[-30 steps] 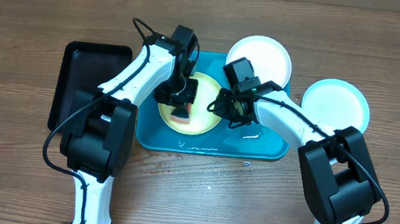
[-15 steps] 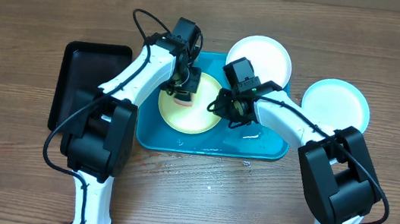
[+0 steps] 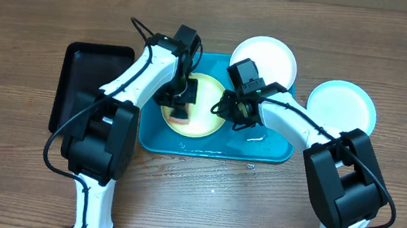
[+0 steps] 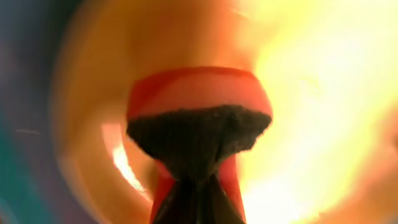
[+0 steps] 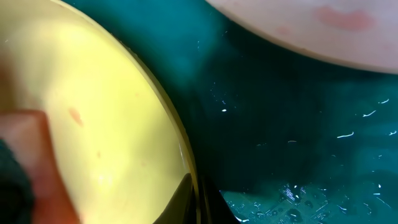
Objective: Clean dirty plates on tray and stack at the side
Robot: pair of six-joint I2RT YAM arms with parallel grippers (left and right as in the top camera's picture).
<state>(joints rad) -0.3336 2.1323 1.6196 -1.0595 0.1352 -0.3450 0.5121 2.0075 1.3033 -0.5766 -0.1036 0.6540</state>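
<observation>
Turquoise tray [image 3: 269, 148] on the wooden table [image 3: 17, 177]. On it sits the yellow-green plate [image 3: 205, 110]. Left gripper [image 3: 180, 111] jaws pinch an orange sponge [image 4: 198, 93] over the plate's left half. Right gripper [image 3: 228, 111] jaws are pressed together on the plate's right rim. Light-blue plate [image 3: 342, 105] lies on the table, off to the right. Farthest, the white plate [image 3: 266, 58] overlaps the tray's far corner.
</observation>
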